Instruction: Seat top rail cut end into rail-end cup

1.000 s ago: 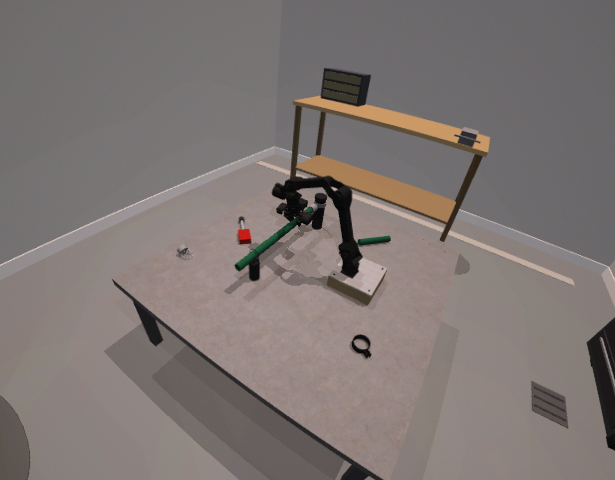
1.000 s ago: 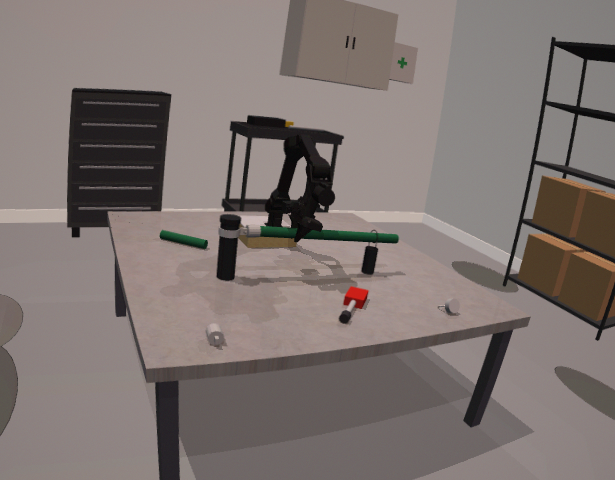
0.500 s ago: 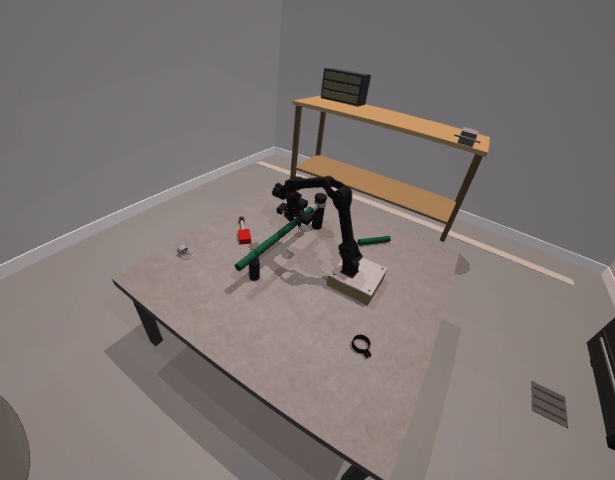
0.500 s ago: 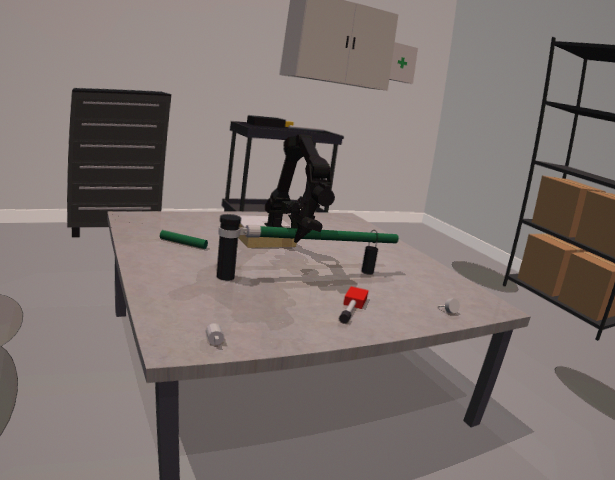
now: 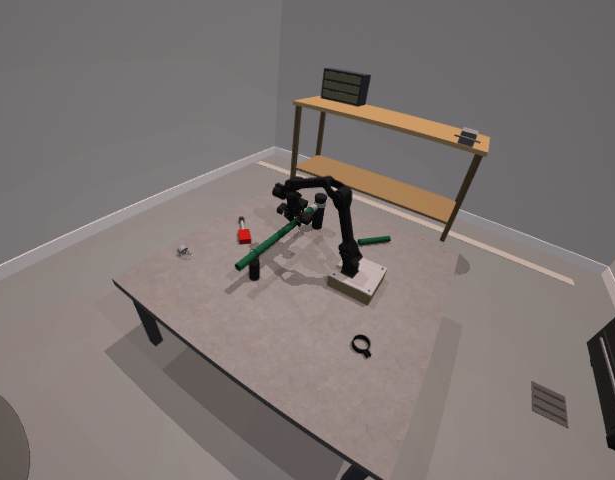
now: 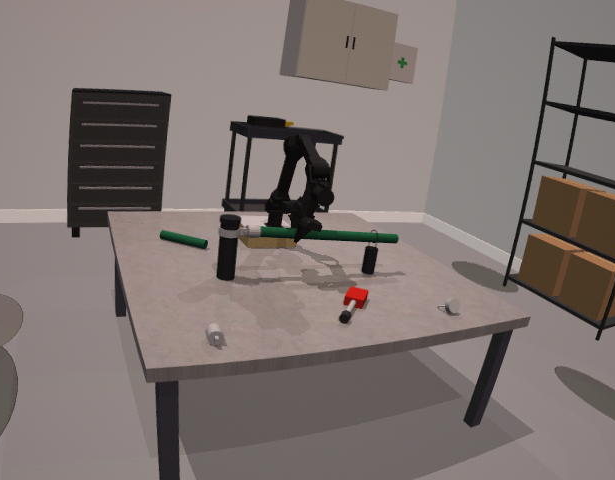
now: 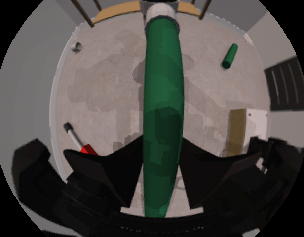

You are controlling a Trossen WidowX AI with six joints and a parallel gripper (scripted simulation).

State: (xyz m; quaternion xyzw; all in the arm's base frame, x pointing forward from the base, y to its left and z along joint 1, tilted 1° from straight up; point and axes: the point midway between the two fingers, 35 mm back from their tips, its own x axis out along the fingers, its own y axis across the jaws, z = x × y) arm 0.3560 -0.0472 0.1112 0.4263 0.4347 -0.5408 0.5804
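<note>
The long green rail (image 5: 270,242) (image 6: 343,236) (image 7: 163,89) lies about level, through the loop of the loop cap on the short black post (image 5: 254,270) (image 6: 369,259). Its near end meets the mouth of the pale rail-end cup (image 6: 253,230) (image 7: 162,12); how deep it sits inside is hidden by the cup wall. The cup hangs on the silvery brace band (image 6: 228,232), high on the big black post (image 5: 318,217) (image 6: 226,258), just under its cap. My gripper (image 6: 308,232) (image 7: 160,137) is shut on the rail, between the cup and the loop cap, nearer the cup.
The robot base (image 5: 358,279) stands beside the rail. A short green offcut (image 5: 374,240) (image 6: 183,239) (image 7: 230,56), a red-headed tool (image 5: 244,236) (image 6: 356,297), a black ring clamp (image 5: 353,347), a loose pale cup (image 6: 214,334) and a small pale cap (image 6: 452,305) lie on the table.
</note>
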